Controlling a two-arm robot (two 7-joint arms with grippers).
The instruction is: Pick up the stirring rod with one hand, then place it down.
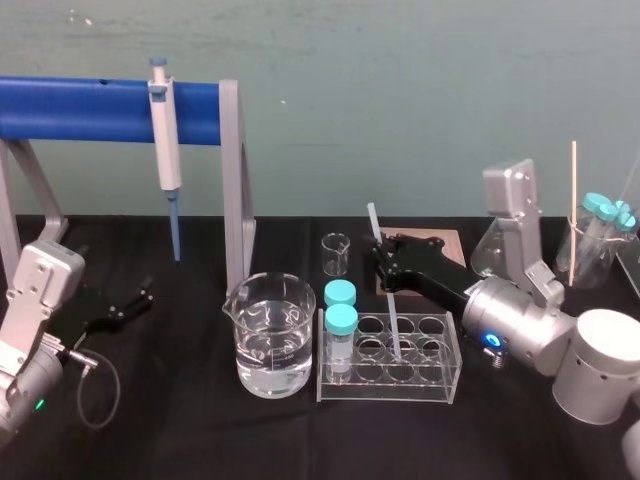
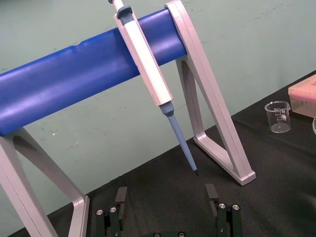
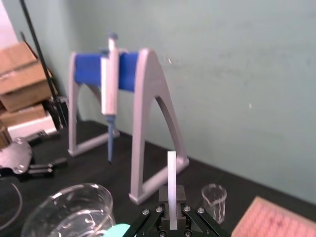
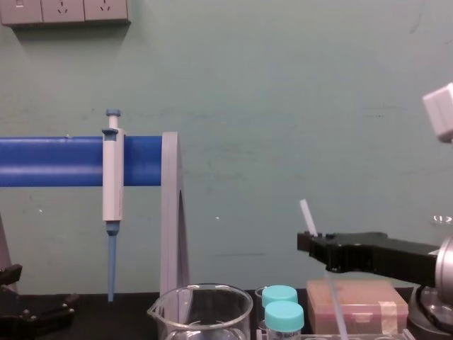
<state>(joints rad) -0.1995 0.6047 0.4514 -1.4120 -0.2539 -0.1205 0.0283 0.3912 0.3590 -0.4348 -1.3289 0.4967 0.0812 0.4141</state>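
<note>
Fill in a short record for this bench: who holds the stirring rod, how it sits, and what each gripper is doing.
Rod holder: right gripper, shut on the stirring rod
Rod pose: tilted, lower end apparently inside a well of the tube rack
Other arm: left gripper open, parked low at the left, holding nothing
Pipette: pipette hanging on the blue stand
Task stage: rod in grasp, not yet placed down
</note>
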